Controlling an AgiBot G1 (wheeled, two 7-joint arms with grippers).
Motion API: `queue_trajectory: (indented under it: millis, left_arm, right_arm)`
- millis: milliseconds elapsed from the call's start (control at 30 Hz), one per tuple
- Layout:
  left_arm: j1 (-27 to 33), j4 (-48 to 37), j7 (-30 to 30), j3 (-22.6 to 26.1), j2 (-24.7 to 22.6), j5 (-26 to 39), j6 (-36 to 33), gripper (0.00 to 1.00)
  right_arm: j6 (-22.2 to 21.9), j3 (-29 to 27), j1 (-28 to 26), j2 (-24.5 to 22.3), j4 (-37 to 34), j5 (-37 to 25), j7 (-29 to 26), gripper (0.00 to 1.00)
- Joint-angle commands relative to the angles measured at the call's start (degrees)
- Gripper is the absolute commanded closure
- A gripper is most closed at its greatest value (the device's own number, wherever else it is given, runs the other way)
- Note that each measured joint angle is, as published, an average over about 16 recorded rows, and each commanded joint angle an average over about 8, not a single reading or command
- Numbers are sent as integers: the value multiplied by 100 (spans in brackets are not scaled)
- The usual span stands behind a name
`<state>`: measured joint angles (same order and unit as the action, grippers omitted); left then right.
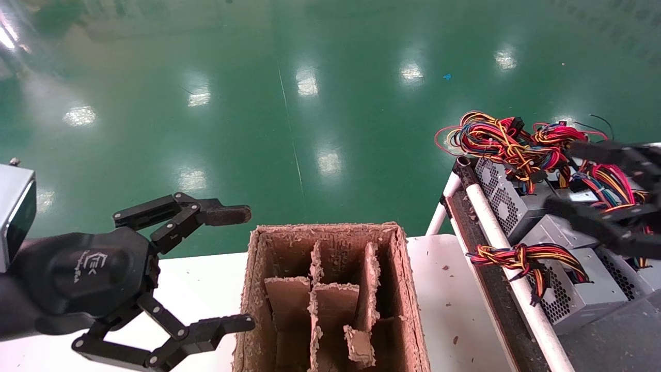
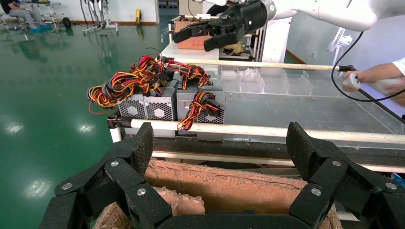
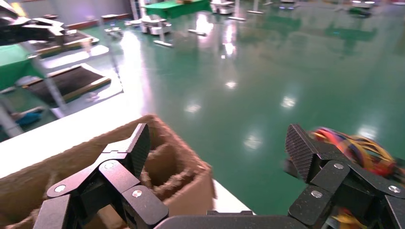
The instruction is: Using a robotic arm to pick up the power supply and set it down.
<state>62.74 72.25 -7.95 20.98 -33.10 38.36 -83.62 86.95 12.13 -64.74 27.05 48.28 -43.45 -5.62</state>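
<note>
From the head camera, the power supply [image 1: 578,289] lies on a railed cart [image 1: 508,294] right of a cardboard box [image 1: 330,294], the right gripper [image 1: 609,191] spread wide above the units. At the left wrist, the left gripper [image 2: 219,148] hangs released over the box. At the right wrist, fingers [image 3: 301,152] gape apart.

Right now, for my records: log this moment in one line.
right pincer: open, above grey metal power supply | left pincer: open, beside brown cardboard box | nothing held
</note>
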Motion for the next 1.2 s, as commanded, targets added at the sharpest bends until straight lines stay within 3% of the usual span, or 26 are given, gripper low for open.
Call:
queue_trajectory:
  millis: [33,800,1200]
  left_arm:
    - [0,0,0,0,0,0,0,0]
    - [0,0,1,1,0,-1,0,0]
    - [-1,-1,1,1,1,-2,2,0]
  right_arm:
    - [-9,28,23,58,183,12,-37,0]
    - [-113,350,286,718,2279,143,-462,0]
    - [-130,413,338,839,2660,172,-534,0]
